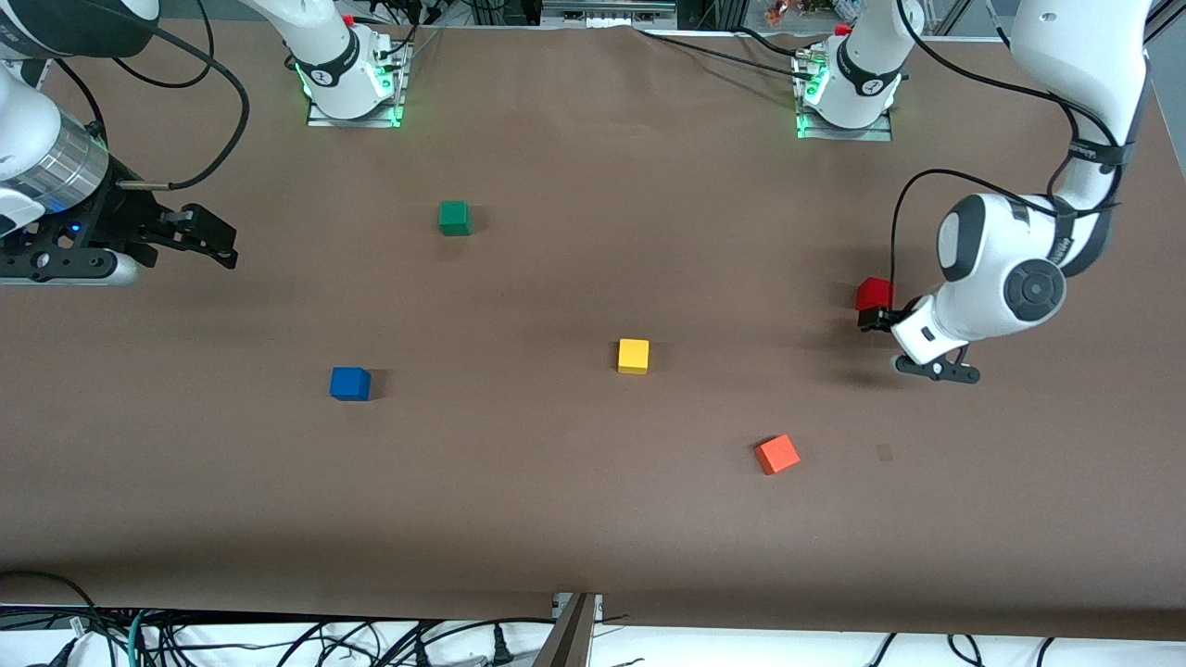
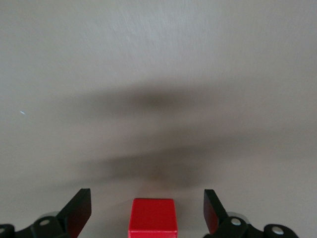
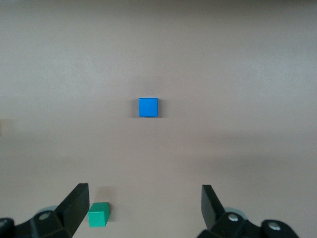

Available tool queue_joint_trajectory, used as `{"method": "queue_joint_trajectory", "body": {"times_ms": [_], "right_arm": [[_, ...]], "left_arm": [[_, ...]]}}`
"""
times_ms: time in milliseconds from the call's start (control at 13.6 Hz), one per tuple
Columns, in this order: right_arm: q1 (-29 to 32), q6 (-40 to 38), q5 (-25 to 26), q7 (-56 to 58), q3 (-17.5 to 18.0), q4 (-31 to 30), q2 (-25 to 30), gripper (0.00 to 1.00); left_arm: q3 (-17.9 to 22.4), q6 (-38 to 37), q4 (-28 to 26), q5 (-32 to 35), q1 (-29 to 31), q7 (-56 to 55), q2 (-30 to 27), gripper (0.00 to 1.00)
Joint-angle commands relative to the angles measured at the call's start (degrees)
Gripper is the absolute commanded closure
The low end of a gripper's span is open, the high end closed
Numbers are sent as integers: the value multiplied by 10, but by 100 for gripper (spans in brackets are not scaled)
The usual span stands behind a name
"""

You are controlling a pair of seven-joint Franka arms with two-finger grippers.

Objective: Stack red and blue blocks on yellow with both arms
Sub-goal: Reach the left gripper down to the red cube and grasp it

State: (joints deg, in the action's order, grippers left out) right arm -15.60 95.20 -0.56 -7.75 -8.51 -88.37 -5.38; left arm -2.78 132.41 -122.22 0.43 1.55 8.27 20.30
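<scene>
Your left gripper (image 2: 147, 213) has its fingers (image 2: 79, 208) spread wide, with the red block (image 2: 152, 217) lying below them and clear gaps on both sides; neither finger touches it. In the front view the same gripper (image 1: 878, 317) is still above the red block (image 1: 874, 293), toward the left arm's end of the surface (image 1: 556, 519). The block rests on the surface.

Your right gripper (image 3: 143, 210) also shows its fingers (image 3: 77, 206) wide apart and holding nothing. In the front view it (image 1: 218, 243) hangs over the right arm's end of the surface, with the right arm waiting. Its wrist view shows the blue block (image 3: 148, 107) centred ahead of the gap and the green cube (image 3: 98, 214) close by one finger.

On the surface, you find the blue block (image 1: 349, 383) lying toward the right arm's end, nearer to the front camera than the green cube (image 1: 454, 217). The yellow cube (image 1: 634, 356) stands near the middle, with nothing on it, well apart from both the blue and red blocks. The orange cube (image 1: 776, 454) lies turned at an angle, nearer to the front camera than the yellow cube.
</scene>
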Motion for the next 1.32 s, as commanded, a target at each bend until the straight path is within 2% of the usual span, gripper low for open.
{"method": "queue_joint_trajectory", "body": {"times_ms": [0,367,881,954,1028,1101,1174,1248], "right_arm": [[0,3,-2,2,0,11,-8,0],[1,2,-6,8,-2,11,-30,0],[3,4,-2,6,-2,10,-37,0],[0,4,0,5,-2,10,-38,0],[0,4,0,5,-2,9,-38,0],[0,5,-1,5,-2,9,-38,0],[0,5,-1,5,-2,9,-44,0],[0,5,-1,6,-2,9,-46,0]], "left_arm": [[-1,44,-80,-3,14,32,-48,0],[-10,51,-137,-3,14,33,-82,0],[-13,133,-185,-3,13,33,-71,0],[-13,134,-185,-3,13,37,-69,13],[-13,134,-185,-3,13,57,-67,47],[-13,133,-182,-3,13,71,-65,87],[-13,133,-181,-3,14,73,-66,100],[-13,132,-178,-3,14,71,-69,100]]}}
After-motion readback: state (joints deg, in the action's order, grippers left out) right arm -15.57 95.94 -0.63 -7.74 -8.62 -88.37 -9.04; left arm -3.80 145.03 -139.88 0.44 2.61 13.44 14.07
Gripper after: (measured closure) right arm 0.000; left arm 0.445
